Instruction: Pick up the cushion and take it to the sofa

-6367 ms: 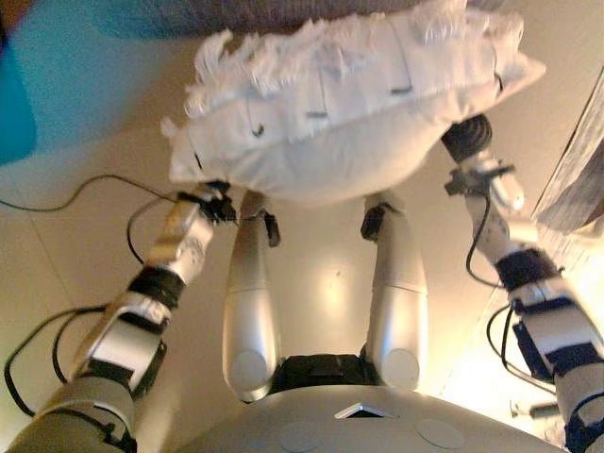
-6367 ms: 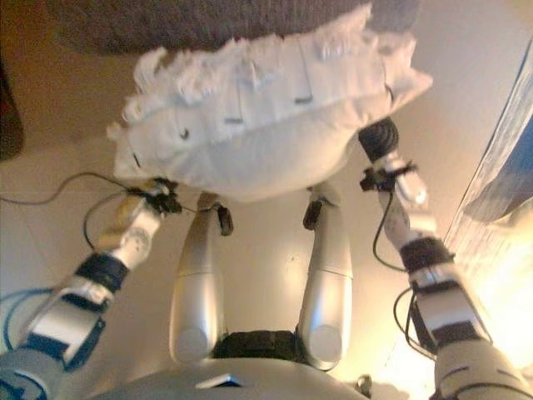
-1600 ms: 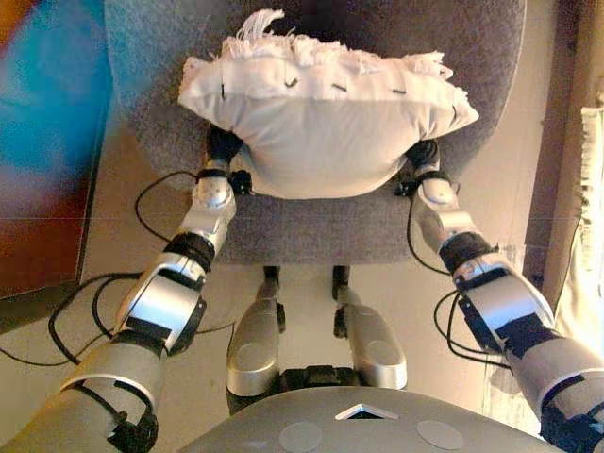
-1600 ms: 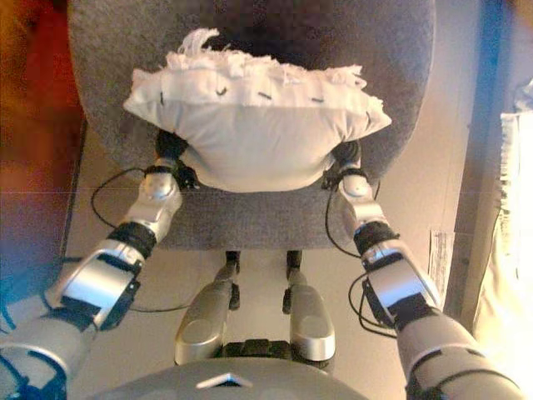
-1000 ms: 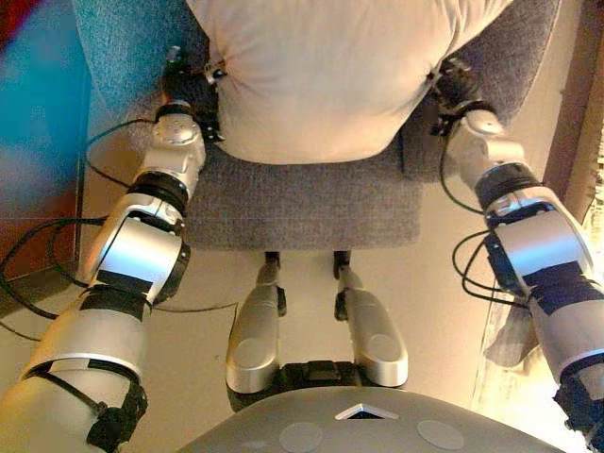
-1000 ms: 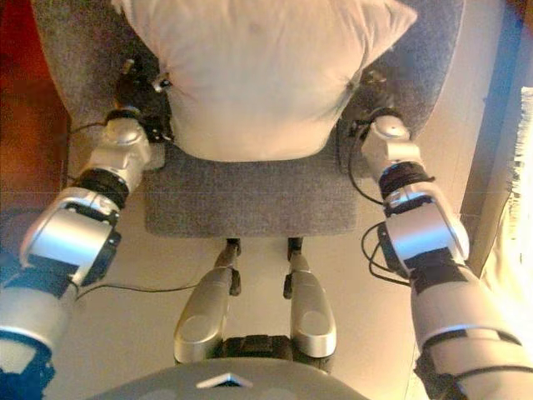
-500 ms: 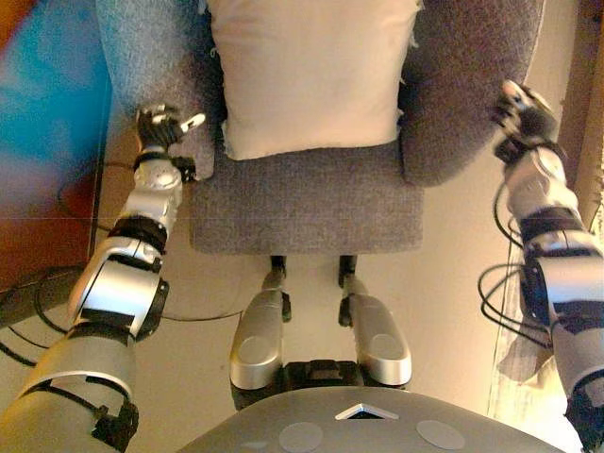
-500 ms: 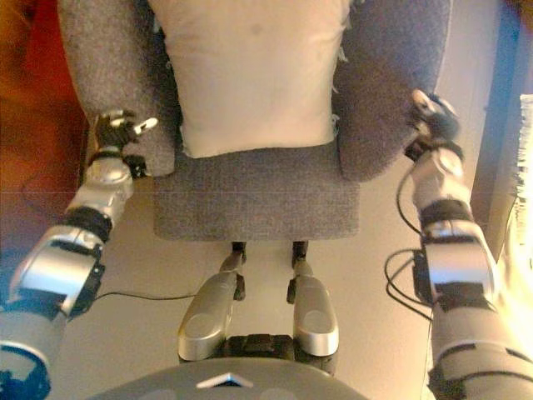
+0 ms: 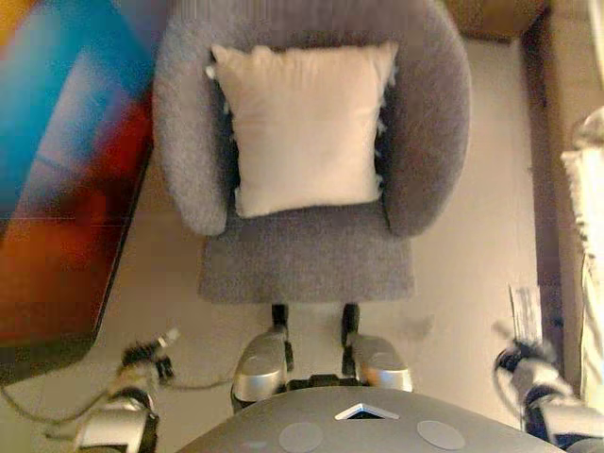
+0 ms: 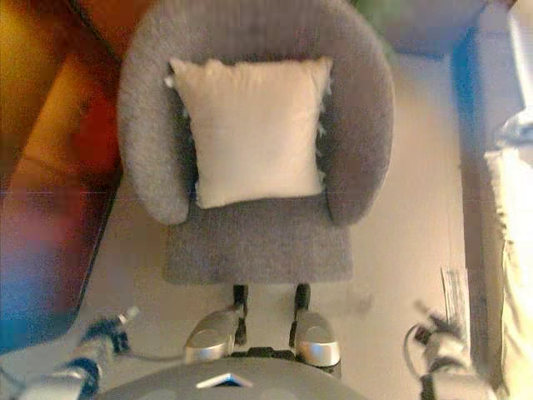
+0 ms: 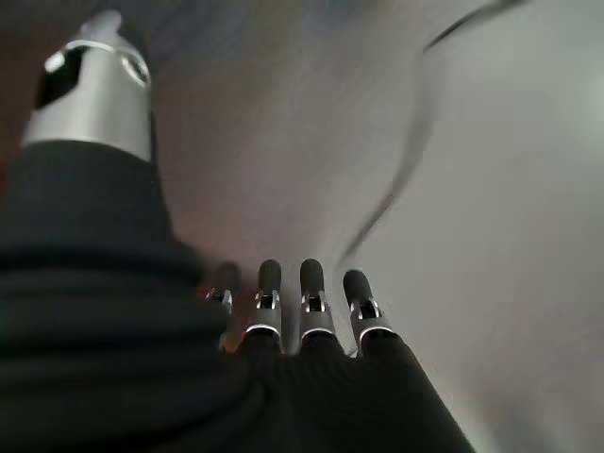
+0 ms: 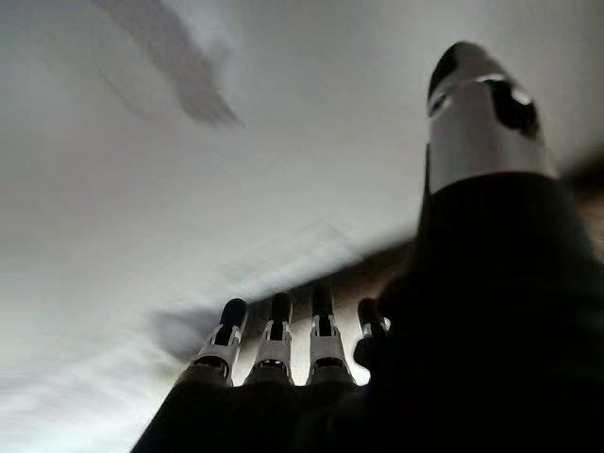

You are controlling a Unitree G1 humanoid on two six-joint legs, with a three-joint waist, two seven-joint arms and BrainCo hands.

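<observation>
You are looking at a cushion [image 9: 304, 125] that is no longer riding between the hands as it was a second and a half ago; it is now lying flat on the seat of the grey sofa chair [image 9: 429, 123], leaning up toward the backrest, with both curved armrests wrapping close beside it. Half a second ago your hands were hanging out past the armrests; now they are sitting low at the bottom of the head views, well apart from the chair.

Your left hand [image 9: 143, 359] is showing at the lower left above the pale floor [image 9: 462, 283], and in its wrist view the fingers [image 11: 316, 293] are stretching out straight in a row, holding nothing. Your right hand [image 9: 522, 359] is showing at the lower right, its fingers [image 12: 274, 330] likewise lying straight and empty with only floor beyond them.

The front edge of the seat is standing clear of the cushion, leaving a bare strip of grey fabric. Open floor is running between the chair front and your hands. A dark, coloured panel [image 9: 66, 189] is closing in the left side, and pale furniture [image 9: 585, 217] is edging the right, with a paper sheet [image 9: 524, 310] lying on the floor near it.
</observation>
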